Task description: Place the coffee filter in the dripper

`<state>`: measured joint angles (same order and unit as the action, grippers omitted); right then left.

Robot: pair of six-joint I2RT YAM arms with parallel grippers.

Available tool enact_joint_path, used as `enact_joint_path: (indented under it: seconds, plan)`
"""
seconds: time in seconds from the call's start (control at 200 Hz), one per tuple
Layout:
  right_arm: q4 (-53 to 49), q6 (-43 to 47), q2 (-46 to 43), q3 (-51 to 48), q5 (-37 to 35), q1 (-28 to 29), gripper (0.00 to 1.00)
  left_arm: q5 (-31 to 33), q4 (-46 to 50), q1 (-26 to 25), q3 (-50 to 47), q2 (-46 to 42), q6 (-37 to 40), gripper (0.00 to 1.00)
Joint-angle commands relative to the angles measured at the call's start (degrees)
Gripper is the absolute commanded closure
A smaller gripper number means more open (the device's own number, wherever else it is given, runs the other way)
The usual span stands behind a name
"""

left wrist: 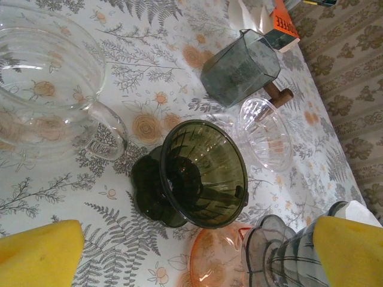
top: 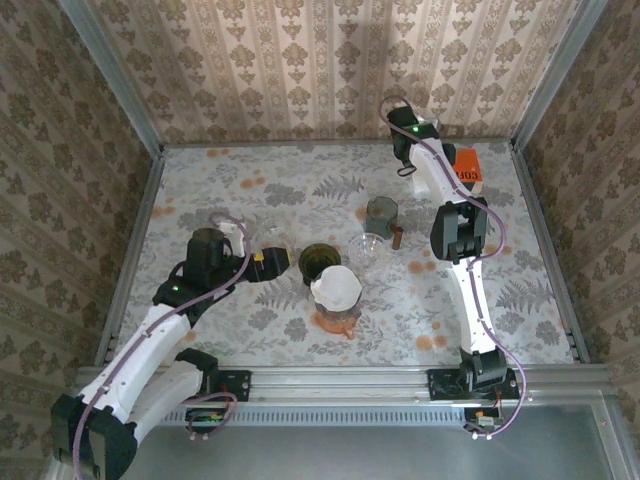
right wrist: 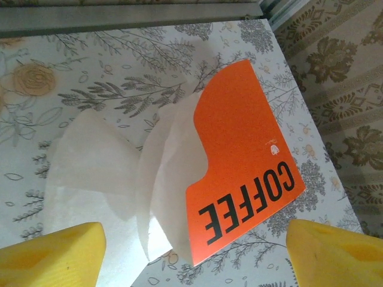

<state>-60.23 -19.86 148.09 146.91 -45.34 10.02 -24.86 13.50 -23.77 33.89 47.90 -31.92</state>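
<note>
White paper coffee filters (right wrist: pixel 161 173) stick out of an orange pack (right wrist: pixel 239 161) marked COFFEE, which lies at the back right of the table (top: pixel 467 170). My right gripper (right wrist: pixel 197 254) hovers open over the pack, one yellow finger on either side and nothing gripped. A dark green dripper (left wrist: pixel 203 173) stands mid-table (top: pixel 320 260), just ahead of my left gripper (left wrist: pixel 194 254), which is open and empty (top: pixel 285 262). Another white filter (top: pixel 336 288) sits in a grey ribbed dripper (left wrist: pixel 287 257) on a pink glass server (left wrist: pixel 218 263).
A clear dripper (top: pixel 368 248) and a grey-green dripper (top: pixel 382 212) with a wooden handle (left wrist: pixel 278 94) stand behind the green one. A large clear glass jug (left wrist: pixel 42 89) is beside my left gripper. Metal rails border the table (top: pixel 200 190).
</note>
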Motion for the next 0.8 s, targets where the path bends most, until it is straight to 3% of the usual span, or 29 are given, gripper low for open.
enact_joint_path:
  seconds: [0.0, 0.335, 0.57, 0.795]
  plan:
    - [-2.7, -0.4, 1.9, 1.9, -2.9, -1.0, 0.21, -2.1, -2.5, 0.9, -0.7, 0.1, -0.5, 0.0]
    - [-3.0, 0.3, 4.3, 1.3, -3.4, -2.2, 0.26, -3.0, -3.5, 1.9, -1.2, 0.8, -1.1, 0.0]
    - [-1.7, 1.2, 4.1, -1.6, -4.1, -2.4, 0.39, -3.4, -3.9, 2.1, -1.2, 1.4, -1.5, 0.0]
    - [0.6, 2.4, 2.6, -5.6, -4.5, -2.4, 0.42, -3.7, -4.0, 2.2, -1.3, 1.5, -1.7, 0.0]
